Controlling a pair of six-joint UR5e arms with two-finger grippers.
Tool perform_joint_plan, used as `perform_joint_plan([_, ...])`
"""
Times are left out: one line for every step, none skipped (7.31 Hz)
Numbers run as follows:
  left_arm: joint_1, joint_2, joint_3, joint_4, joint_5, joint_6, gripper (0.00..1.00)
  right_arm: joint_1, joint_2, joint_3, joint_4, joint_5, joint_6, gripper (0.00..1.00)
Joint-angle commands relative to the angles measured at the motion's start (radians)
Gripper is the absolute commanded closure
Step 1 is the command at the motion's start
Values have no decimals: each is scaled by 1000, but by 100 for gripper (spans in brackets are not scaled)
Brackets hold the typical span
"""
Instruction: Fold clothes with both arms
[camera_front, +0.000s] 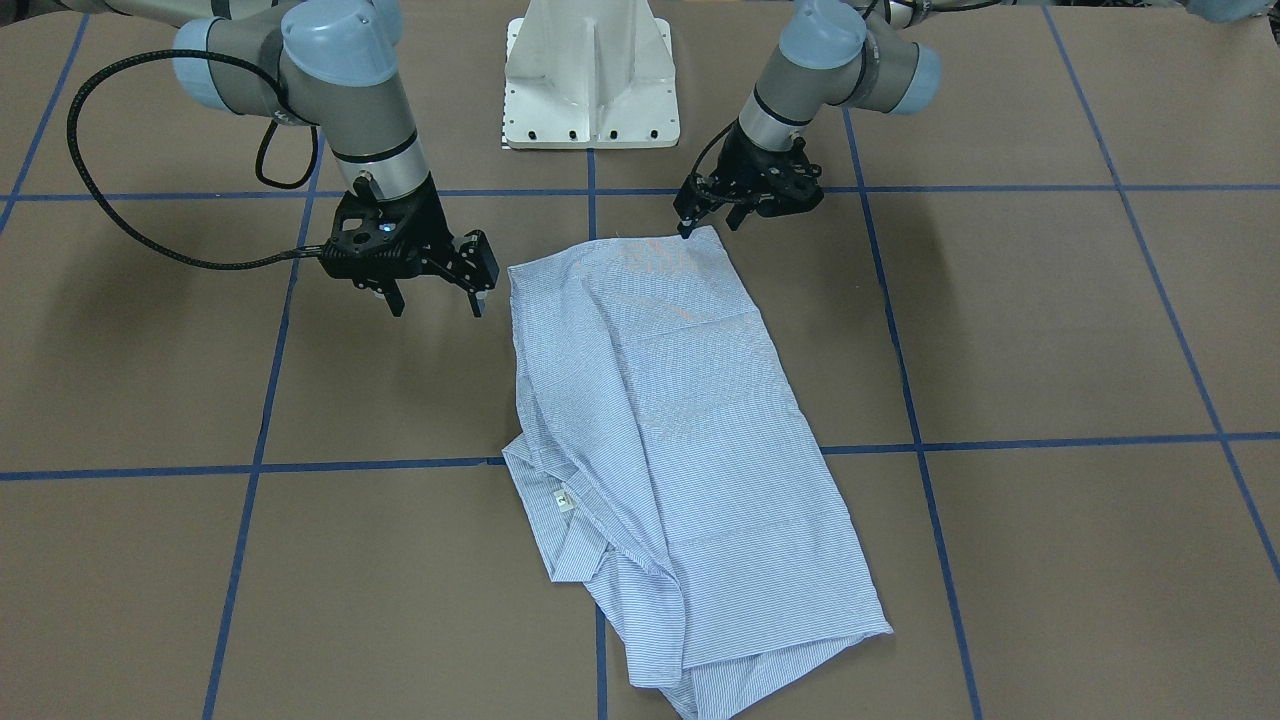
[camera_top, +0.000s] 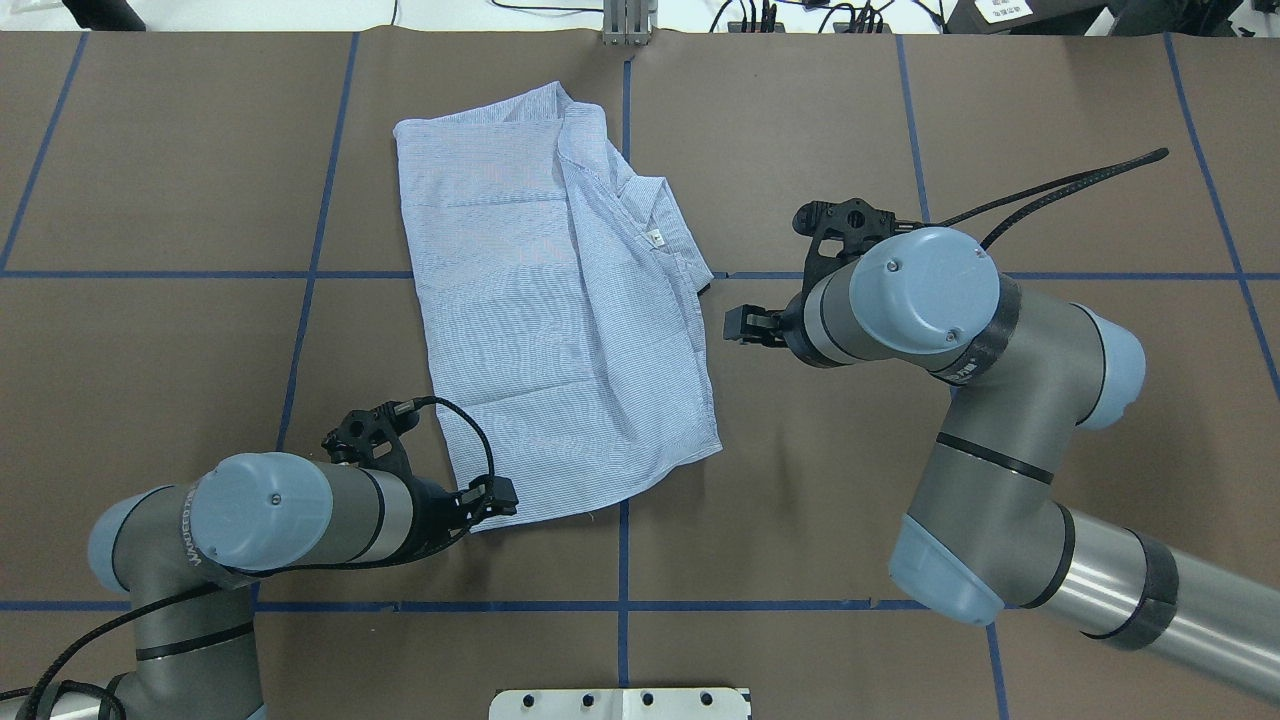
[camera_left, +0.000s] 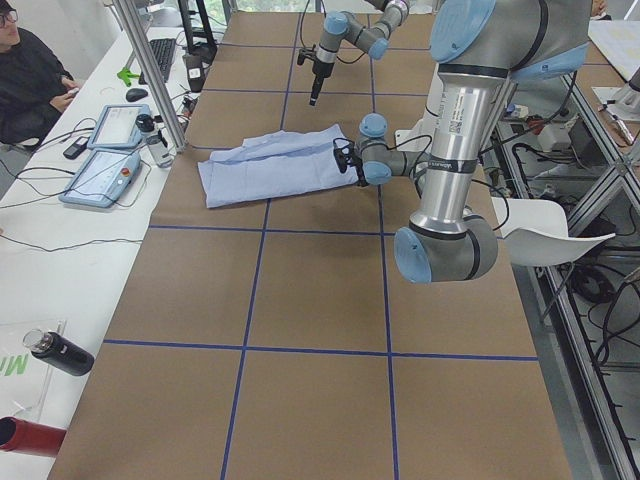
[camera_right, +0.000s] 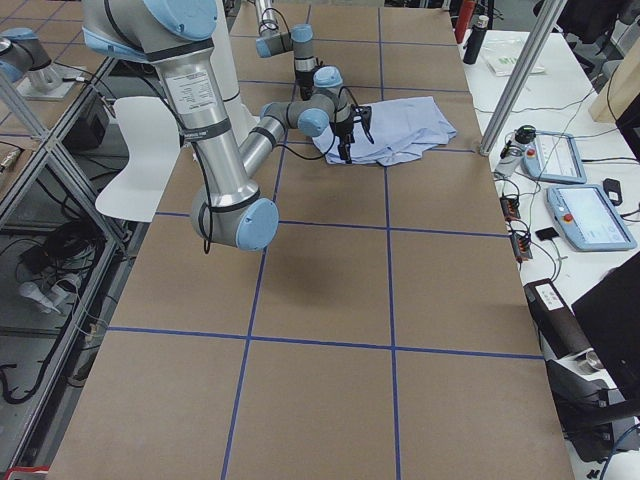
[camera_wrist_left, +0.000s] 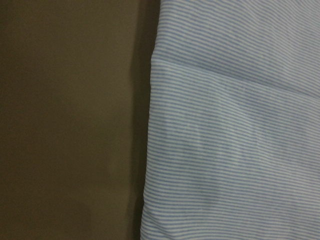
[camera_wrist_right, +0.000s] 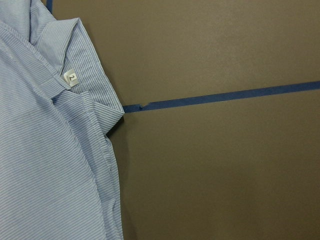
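The light-blue striped shirt (camera_front: 680, 430) lies folded into a long panel on the brown table, its collar and white label (camera_front: 563, 500) on the far side from the robot. It also shows from overhead (camera_top: 540, 300). My left gripper (camera_front: 710, 225) is low at the shirt's near corner, jaws apart, one fingertip (camera_front: 685, 230) touching the hem; from overhead it (camera_top: 497, 497) sits at that corner. My right gripper (camera_front: 437, 302) is open and empty above bare table beside the shirt's other near corner, apart from it. The right wrist view shows the collar label (camera_wrist_right: 71, 77). The left wrist view shows the shirt's edge (camera_wrist_left: 235, 150).
The white pedestal base (camera_front: 592, 80) stands at the table's robot side. Blue tape lines (camera_front: 590, 190) grid the table. In the exterior left view a side bench carries teach pendants (camera_left: 105, 165) and a bottle (camera_left: 60, 352), with a seated person (camera_left: 30, 80) beside it.
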Motion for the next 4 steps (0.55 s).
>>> perform_joint_plan([2,-26,23,1,1,0,28,0,-2,0,0,-2,2,0])
perform_joint_plan([2,-27,25,3,1,0,36,0,-2,0,0,-2,2,0])
perform_joint_plan([2,-27,26,4,1,0,36,0,-2,0,0,-2,2,0])
perform_joint_plan([2,-27,26,4,1,0,40,0,-2,-1,0,-2,2,0])
